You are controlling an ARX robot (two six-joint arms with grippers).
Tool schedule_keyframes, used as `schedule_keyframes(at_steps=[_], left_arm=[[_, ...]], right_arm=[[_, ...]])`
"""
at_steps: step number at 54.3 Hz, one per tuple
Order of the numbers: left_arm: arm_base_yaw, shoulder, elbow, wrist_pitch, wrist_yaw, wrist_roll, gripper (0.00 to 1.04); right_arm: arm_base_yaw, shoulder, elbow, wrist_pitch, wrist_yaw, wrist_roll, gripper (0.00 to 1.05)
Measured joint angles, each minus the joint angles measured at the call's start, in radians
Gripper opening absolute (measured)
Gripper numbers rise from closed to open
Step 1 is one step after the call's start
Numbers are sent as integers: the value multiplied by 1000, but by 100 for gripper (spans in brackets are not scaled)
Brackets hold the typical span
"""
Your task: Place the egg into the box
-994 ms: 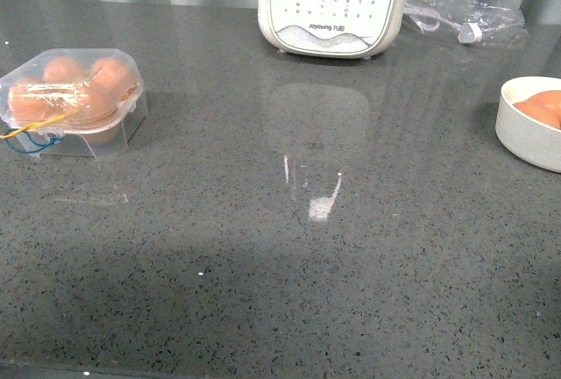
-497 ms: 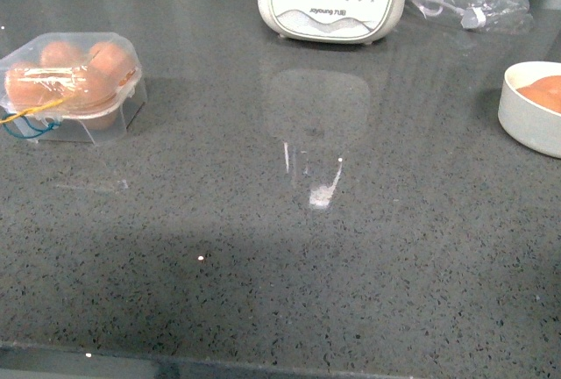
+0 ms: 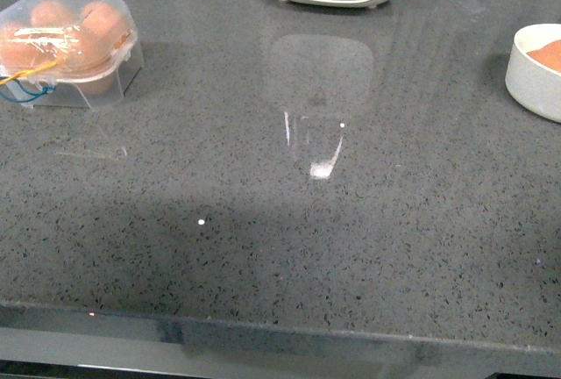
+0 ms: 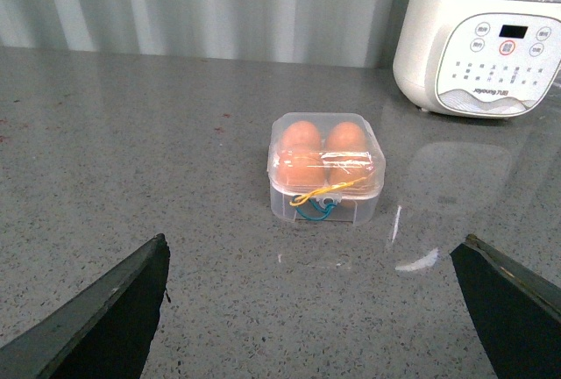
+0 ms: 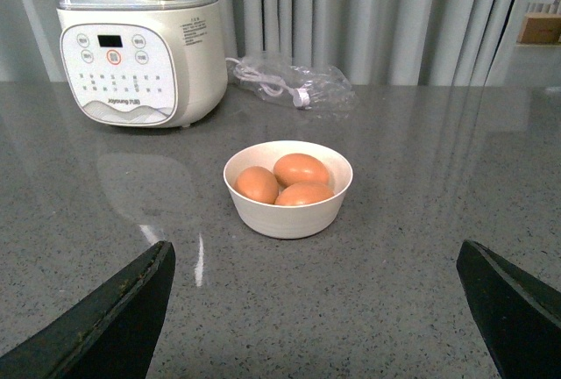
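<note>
The box sits shut on the gray table at the far left in the front view, with brown eggs inside and a blue and yellow strip on its front, well apart from the white bowl at the far right. The bowl holds three brown eggs, and one egg rests on top at the back. The left tool and the right tool are both spread wide with nothing between their tips, and a white machine stands at the back.
</note>
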State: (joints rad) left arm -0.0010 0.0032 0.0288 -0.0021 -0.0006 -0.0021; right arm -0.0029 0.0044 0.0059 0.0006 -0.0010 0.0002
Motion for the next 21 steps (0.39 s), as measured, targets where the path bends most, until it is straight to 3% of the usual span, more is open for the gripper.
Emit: schedule_keyframes(at_steps=[21], left_arm=[[0,0,0,0,0,0,98]], right_arm=[[0,0,0,0,0,0,97]])
